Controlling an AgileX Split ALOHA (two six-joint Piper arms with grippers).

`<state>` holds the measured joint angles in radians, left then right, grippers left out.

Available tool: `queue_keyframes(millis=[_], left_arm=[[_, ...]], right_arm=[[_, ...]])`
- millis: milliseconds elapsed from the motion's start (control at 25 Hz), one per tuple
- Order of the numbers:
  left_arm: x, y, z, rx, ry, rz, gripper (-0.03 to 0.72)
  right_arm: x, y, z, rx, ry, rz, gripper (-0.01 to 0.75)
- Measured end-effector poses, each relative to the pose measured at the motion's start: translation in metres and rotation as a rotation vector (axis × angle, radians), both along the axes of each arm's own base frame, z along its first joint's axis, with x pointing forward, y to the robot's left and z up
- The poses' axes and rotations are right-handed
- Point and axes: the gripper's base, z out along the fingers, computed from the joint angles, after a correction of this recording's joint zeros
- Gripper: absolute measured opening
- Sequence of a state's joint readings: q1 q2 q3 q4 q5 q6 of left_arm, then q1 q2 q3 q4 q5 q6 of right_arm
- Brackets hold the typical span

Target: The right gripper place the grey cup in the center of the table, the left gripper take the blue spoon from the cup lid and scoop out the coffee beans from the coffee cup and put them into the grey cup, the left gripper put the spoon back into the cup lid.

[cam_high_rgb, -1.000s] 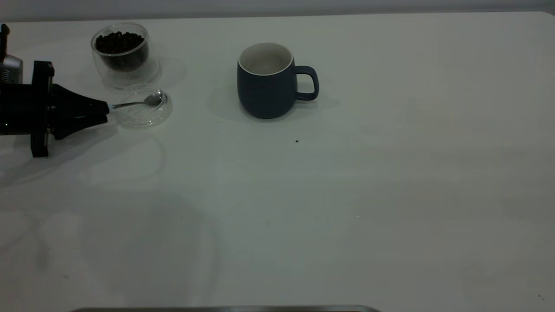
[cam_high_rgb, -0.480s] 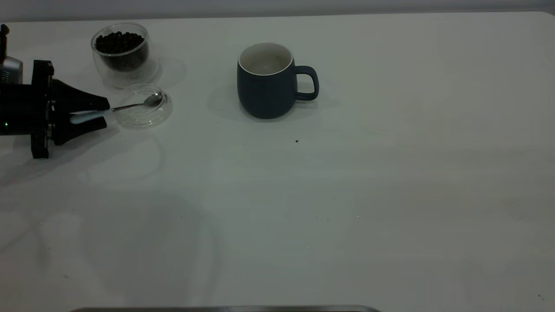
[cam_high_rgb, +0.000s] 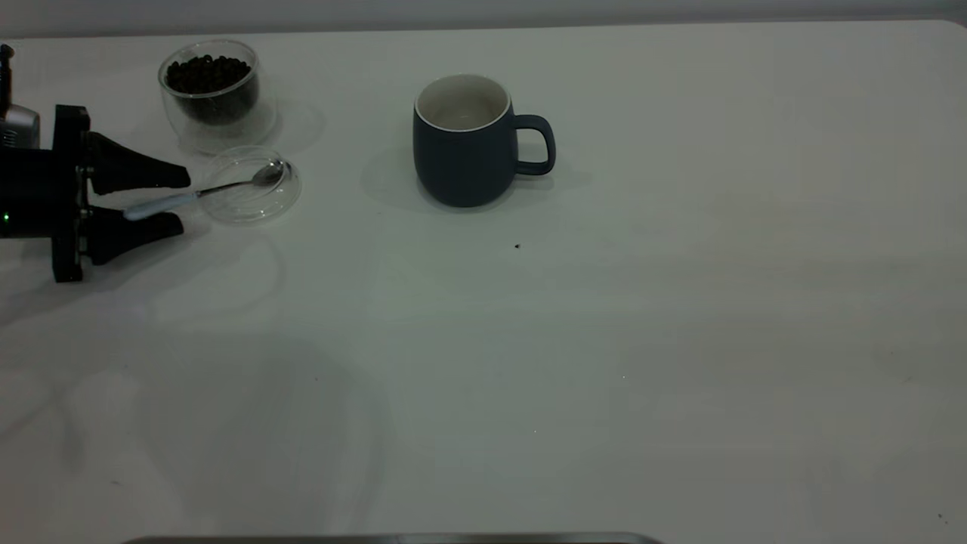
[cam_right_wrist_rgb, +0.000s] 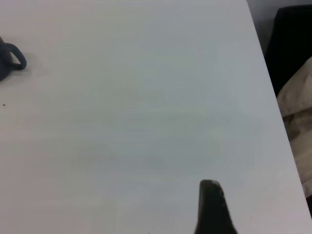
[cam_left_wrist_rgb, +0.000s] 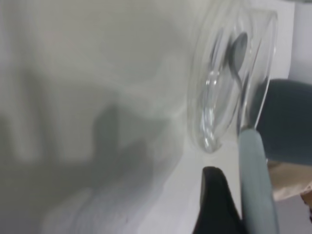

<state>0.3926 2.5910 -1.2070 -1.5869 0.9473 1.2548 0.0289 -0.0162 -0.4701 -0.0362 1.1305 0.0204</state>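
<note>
1. Your left gripper has its jaws apart, one on each side of the pale handle of the blue spoon. They are around the handle and do not press it, as the exterior view shows a gap on both sides.
2. The spoon lies with its metal bowl inside the cup lid and its handle pointing out toward 9 o'clock, over the rim and between the jaws.
3. The lid sits on the table at about 10 o'clock from the middle. The coffee cup stands just beside the lid at its 11 o'clock, upright, with the coffee beans inside.
4. The grey cup stands upright at 3 o'clock from the lid, well apart from it, with its handle turned to 3 o'clock. It is near the middle line of the table, a little toward 12 o'clock, so I judge the placing step as done.
5. I see no beans in the white inside of the grey cup, but its bottom is partly hidden. One dark speck lies on the table at 5 o'clock from it.
6. So you cannot tell from here whether the scooping is ahead or finished; the spoon is in the lid in either case.
7. Your right gripper is parked off the 3 o'clock side, over bare table.
</note>
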Motion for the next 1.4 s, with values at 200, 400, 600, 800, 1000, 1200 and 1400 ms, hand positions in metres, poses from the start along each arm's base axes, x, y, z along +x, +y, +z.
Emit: queue_keyframes(millis=[200, 400, 600, 800, 1000, 1200, 1400], left_arm=[[-0.003, 0.03, 0.014, -0.008, -0.021, 0.058, 0.537], [-0.011, 0.054, 0.023, -0.037, 0.008, 0.107, 0.537], [-0.015, 0.066, 0.049, -0.104, -0.06, 0.085, 0.537], [-0.004, 0.075, 0.113, -0.038, -0.214, 0.077, 0.537], [-0.007, 0.073, 0.222, 0.086, -0.422, 0.051, 0.537], [-0.04, 0.046, 0.332, 0.333, -0.588, 0.002, 0.537], [-0.074, -0.008, 0.373, 0.657, -0.472, -0.156, 0.537]], right_arm=[[0.0, 0.0, 0.0, 0.0, 0.0, 0.0, 0.458], [0.0, 0.0, 0.0, 0.0, 0.0, 0.0, 0.458], [0.0, 0.0, 0.0, 0.0, 0.0, 0.0, 0.458], [0.0, 0.0, 0.0, 0.0, 0.0, 0.0, 0.458], [0.0, 0.0, 0.0, 0.0, 0.0, 0.0, 0.458], [0.0, 0.0, 0.0, 0.0, 0.0, 0.0, 0.458], [0.0, 0.0, 0.0, 0.0, 0.0, 0.0, 0.458]])
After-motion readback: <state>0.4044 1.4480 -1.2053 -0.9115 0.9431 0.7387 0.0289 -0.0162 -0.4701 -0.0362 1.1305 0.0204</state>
